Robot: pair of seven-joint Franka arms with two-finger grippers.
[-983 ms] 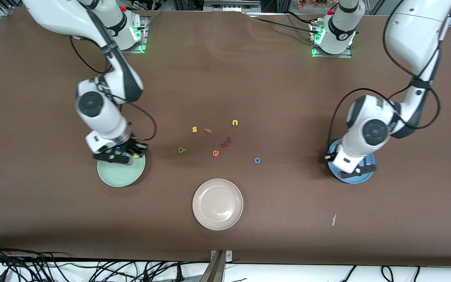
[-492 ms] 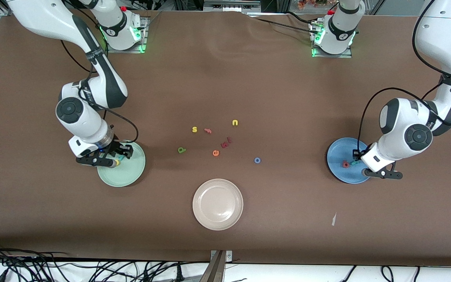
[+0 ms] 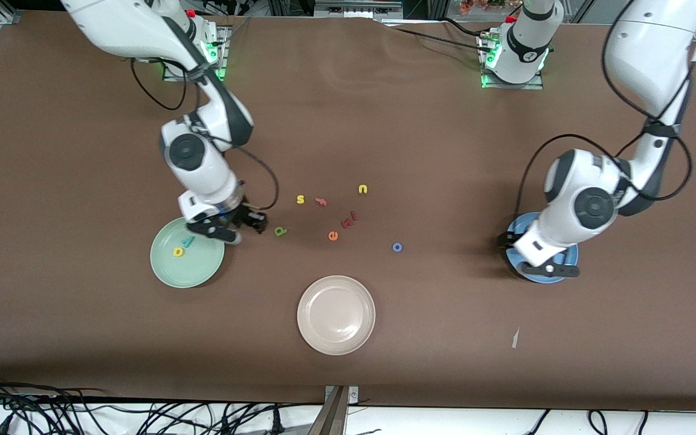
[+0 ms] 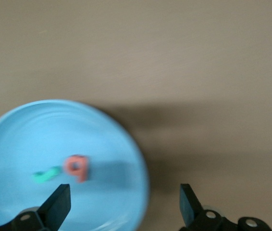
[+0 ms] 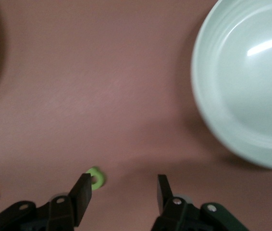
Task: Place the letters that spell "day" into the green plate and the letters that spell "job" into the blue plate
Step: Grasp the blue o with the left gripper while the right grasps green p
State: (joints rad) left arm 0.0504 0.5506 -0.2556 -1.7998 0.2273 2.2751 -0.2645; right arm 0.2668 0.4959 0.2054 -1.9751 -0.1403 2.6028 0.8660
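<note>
Leftover letters and a spare plate on the brown table [image 3: 384, 121]

A cream-white plate [image 3: 336, 315] sat empty nearest the front camera. Farther up lay a yellow "s" [image 3: 300, 199], a pink "f" [image 3: 321, 202] just beside it, a yellow "u" [image 3: 362, 190], an orange "e" [image 3: 333, 236] and two small reddish letters [image 3: 348, 220]. A white scrap [image 3: 515, 338] lay toward the left arm's end.
</note>
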